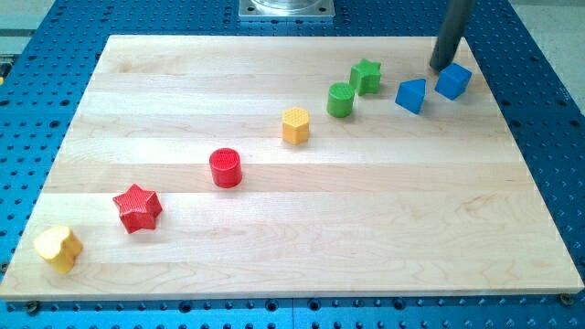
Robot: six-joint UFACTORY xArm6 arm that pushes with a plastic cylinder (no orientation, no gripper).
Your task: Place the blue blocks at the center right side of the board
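Note:
Two blue blocks lie near the view's upper right: a blue cube and, just left of it, a blue wedge-like block. They sit close together with a small gap between them. My tip comes down from the view's top edge and rests just above and left of the blue cube, touching or nearly touching its upper edge. It is up and to the right of the other blue block.
A green star, green cylinder, yellow hexagon, red cylinder, red star and yellow heart run diagonally to the lower left. The wooden board ends just right of the cube.

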